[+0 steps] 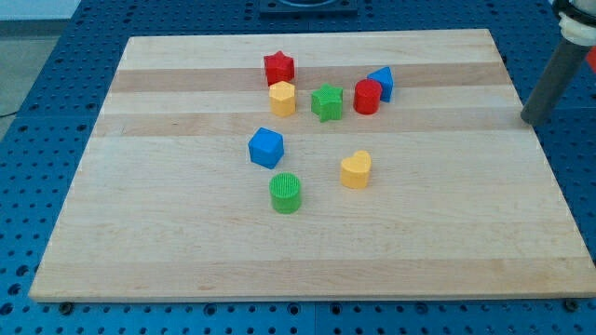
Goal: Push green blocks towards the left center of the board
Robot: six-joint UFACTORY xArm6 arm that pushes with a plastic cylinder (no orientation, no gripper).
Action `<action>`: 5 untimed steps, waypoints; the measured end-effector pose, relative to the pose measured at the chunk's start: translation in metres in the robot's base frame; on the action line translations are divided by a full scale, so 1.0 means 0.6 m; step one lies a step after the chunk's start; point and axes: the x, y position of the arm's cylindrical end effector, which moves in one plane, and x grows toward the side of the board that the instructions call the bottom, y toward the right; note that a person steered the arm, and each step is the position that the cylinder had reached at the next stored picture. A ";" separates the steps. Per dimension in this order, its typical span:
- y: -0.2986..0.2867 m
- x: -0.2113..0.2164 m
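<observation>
A green star block (327, 101) sits in the upper middle of the wooden board (186, 233). A green cylinder (286, 193) sits near the board's centre, lower down. My tip (530, 121) is at the board's right edge, far to the right of both green blocks and touching no block. The rod rises from it towards the view's top right.
A red star (278, 67) and a yellow hexagon (282, 98) lie left of the green star. A red cylinder (367, 97) and a blue block (382, 83) lie right of it. A blue cube (265, 147) and a yellow heart (356, 170) flank the green cylinder.
</observation>
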 end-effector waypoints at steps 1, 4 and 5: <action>0.000 0.000; -0.010 0.128; -0.123 0.141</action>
